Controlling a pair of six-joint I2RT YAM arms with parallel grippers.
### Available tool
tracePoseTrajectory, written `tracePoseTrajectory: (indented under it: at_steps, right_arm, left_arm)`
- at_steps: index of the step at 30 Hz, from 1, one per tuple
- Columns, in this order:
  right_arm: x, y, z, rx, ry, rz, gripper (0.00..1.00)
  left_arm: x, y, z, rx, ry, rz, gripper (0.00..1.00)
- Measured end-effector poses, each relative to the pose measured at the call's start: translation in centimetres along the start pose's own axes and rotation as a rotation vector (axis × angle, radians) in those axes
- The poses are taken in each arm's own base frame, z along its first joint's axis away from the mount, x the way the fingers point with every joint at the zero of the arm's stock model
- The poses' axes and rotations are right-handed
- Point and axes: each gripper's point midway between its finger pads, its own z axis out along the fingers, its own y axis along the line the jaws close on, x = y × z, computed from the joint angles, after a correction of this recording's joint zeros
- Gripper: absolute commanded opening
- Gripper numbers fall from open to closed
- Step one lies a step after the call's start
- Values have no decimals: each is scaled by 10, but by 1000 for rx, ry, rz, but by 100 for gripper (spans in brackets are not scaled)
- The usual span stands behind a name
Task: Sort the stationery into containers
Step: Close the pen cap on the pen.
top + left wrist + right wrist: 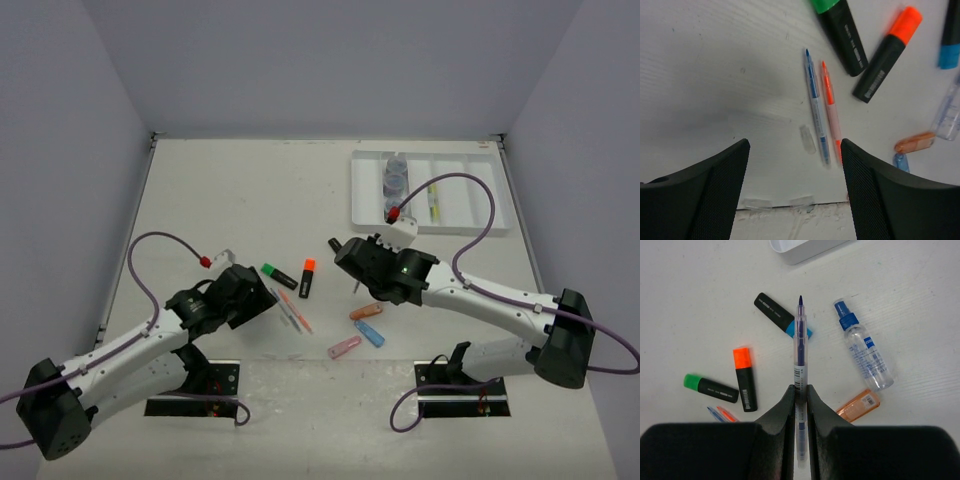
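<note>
My right gripper [800,390] is shut on a thin dark-blue pen [800,347] and holds it above the table; in the top view this gripper [350,268] is at mid-table. Below it lie a blue-capped highlighter [775,315], a blue-capped bottle [865,352] and an orange capsule [858,405]. My left gripper [795,145] is open and empty, just short of a blue pen [815,105] and an orange pen [831,110] lying side by side. Green [840,30] and orange [887,52] highlighters lie beyond them. The white divided tray [470,195] stands at the back right with grey-blue jars [395,182] in one compartment.
A clear pen cap [808,139] lies beside the blue pen. Orange [365,312], blue [370,333] and pink [344,347] capsules lie near the front centre. The table's taped seam is just below the left fingers. Grey walls enclose the table.
</note>
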Motion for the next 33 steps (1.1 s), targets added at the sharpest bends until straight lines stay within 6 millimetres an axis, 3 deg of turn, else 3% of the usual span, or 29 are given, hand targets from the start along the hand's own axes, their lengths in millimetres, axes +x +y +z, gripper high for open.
tracePoseTrajectory:
  at_steps: [4, 6, 13, 24, 33]
  right_arm:
    - [-1, -4, 0, 3, -3, 3, 0]
    - [-2, -5, 0, 6, -9, 1, 0]
    - [1, -14, 3, 22, -15, -12, 0]
    - [-2, -24, -2, 7, -23, 8, 0]
    - [1, -30, 0, 16, -21, -2, 0]
  left_arm:
    - [19, -2, 4, -72, 31, 24, 74]
    - [24, -3, 2, -98, 37, 26, 42]
    - [36, -20, 2, -196, 71, 26, 41]
    - [47, -5, 14, -309, 95, 30, 40]
    - [49, -10, 17, -295, 98, 29, 39]
